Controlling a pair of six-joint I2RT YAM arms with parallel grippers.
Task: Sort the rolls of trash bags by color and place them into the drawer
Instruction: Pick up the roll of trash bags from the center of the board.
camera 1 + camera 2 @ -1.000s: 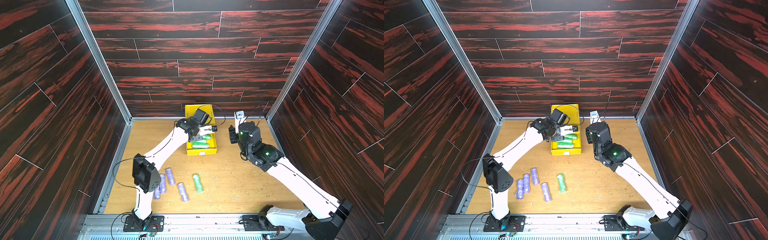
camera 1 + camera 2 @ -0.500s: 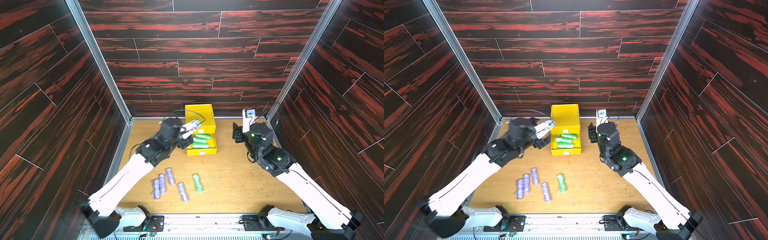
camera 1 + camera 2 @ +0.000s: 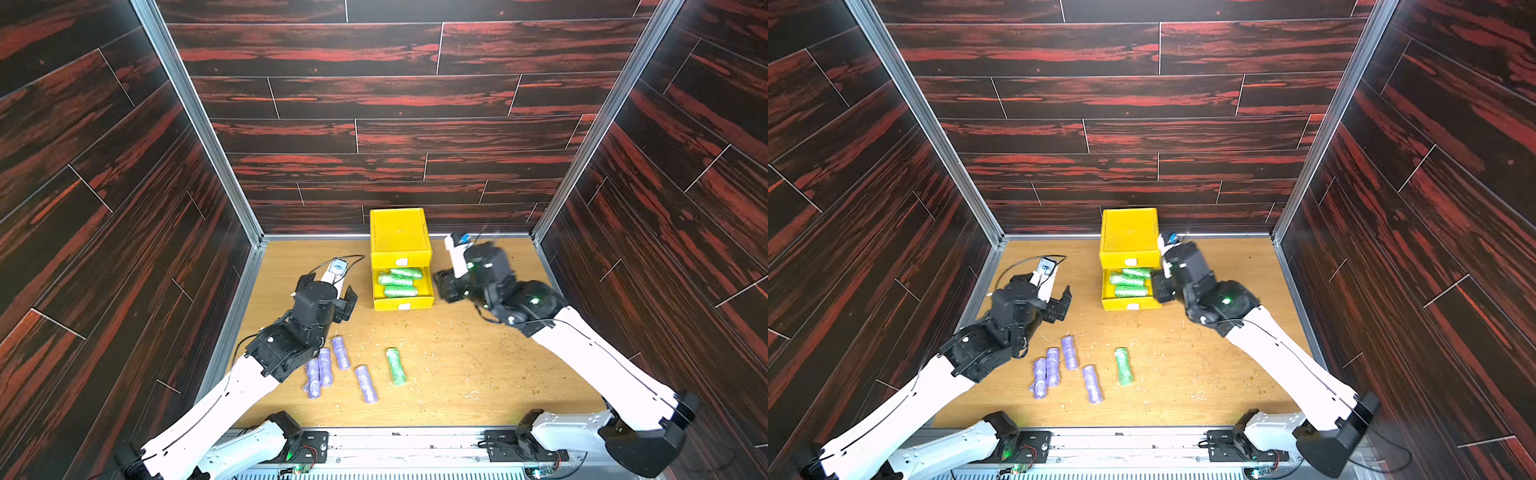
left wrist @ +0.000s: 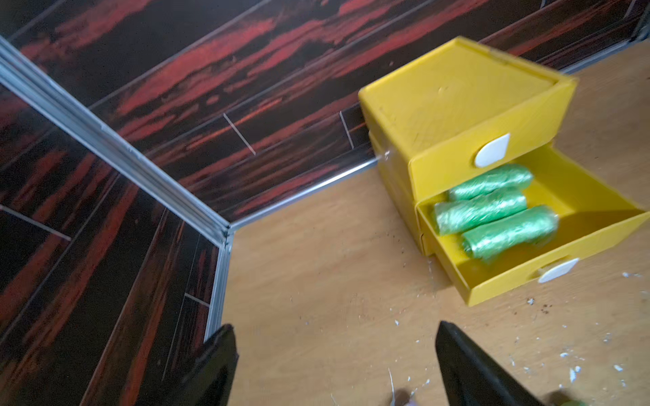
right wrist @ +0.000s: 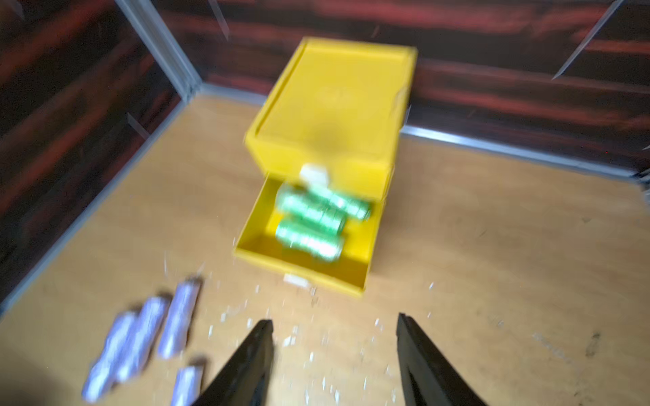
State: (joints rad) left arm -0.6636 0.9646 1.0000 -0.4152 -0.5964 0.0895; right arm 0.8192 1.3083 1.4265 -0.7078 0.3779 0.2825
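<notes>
The yellow drawer (image 3: 399, 237) stands against the back wall in both top views. Its lower tray (image 3: 403, 306) is pulled out and holds three green rolls of trash bags (image 3: 397, 280), also seen in the left wrist view (image 4: 492, 211) and the right wrist view (image 5: 309, 221). A lone green roll (image 3: 395, 365) and several purple rolls (image 3: 341, 353) lie on the wooden floor nearer the front. My left gripper (image 3: 347, 301) (image 4: 336, 325) hangs open and empty left of the tray. To the tray's right, my right gripper (image 3: 446, 286) (image 5: 334, 319) is open and empty.
Dark wood-pattern walls (image 3: 124, 249) close in the floor on three sides, with metal corner posts (image 3: 199, 124). Small pale crumbs (image 3: 453, 332) dot the floor in front of the drawer. The purple rolls (image 3: 1054, 365) lie just beside my left forearm.
My left gripper opened over the tray, left a green roll there, and drew back to the left and toward the front. My right gripper shifted slightly beside the tray's right side.
</notes>
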